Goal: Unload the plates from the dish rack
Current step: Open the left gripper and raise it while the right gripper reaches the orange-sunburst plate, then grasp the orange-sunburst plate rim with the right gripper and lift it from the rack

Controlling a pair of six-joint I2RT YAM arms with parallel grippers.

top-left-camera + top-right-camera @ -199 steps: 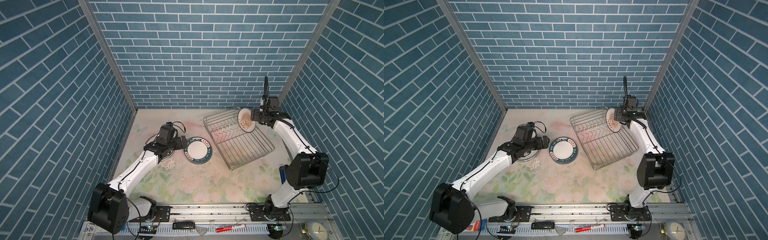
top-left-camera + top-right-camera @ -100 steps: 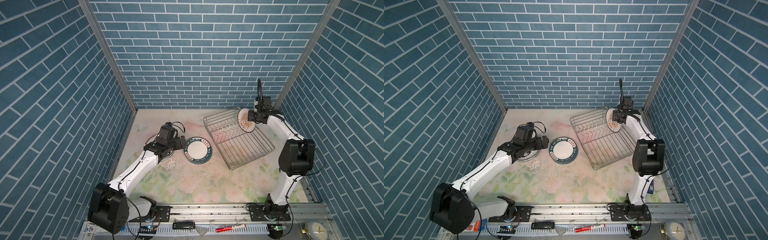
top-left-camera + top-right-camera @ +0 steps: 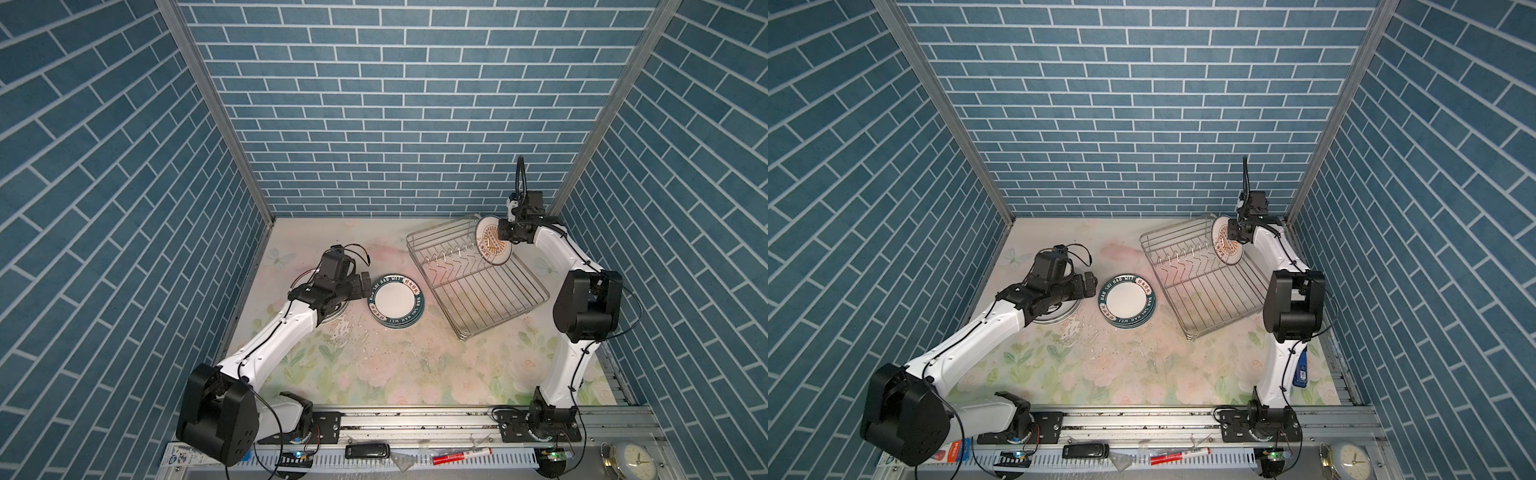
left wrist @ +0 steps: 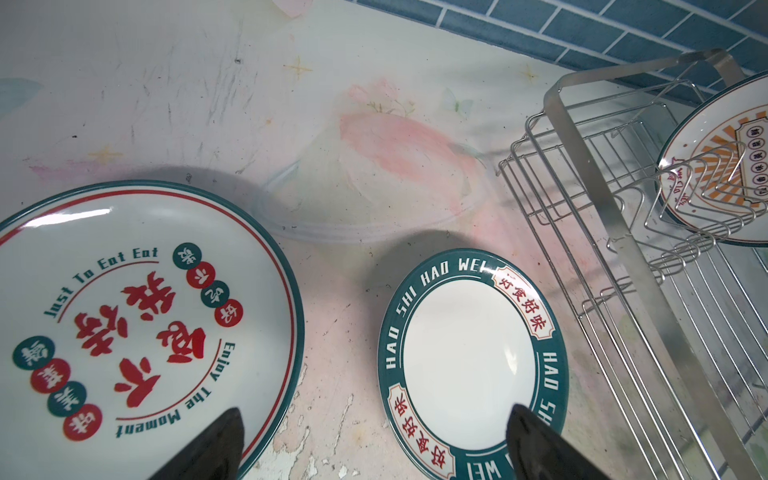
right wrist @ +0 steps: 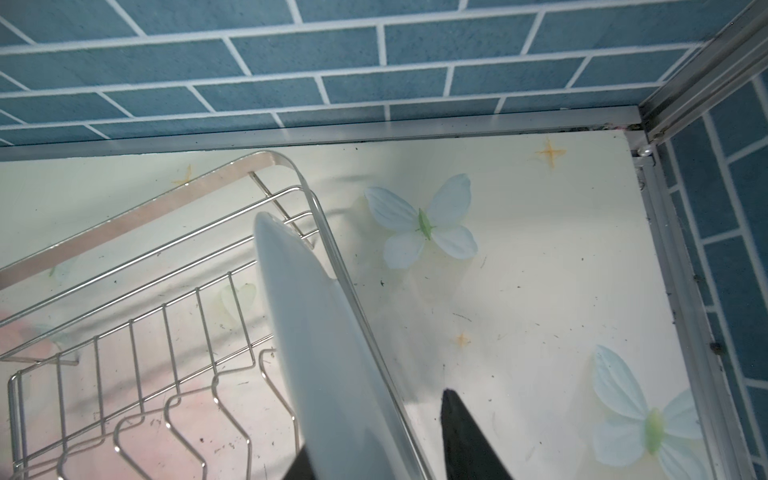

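Right tool [image 5: 376, 424] closing on sunburst plate [image 3: 492, 245]

Jaws, narrower than a second ago, straddle the plate, upright in the dish rack [image 3: 478, 291], one side still clear. Left tool [image 4: 376, 409] gapes empty beside stacked plates [image 3: 395, 300] on the table [image 3: 374, 365].

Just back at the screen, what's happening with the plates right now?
The right pincer is at the sunburst plate, the only one standing in the dish rack, at its far end. Its jaws straddle the rim with a gap on one side, so there is no firm grip yet. The left pincer hangs open and empty over the table, between the green-rimmed stack and the red-lettered plate, both already unloaded.
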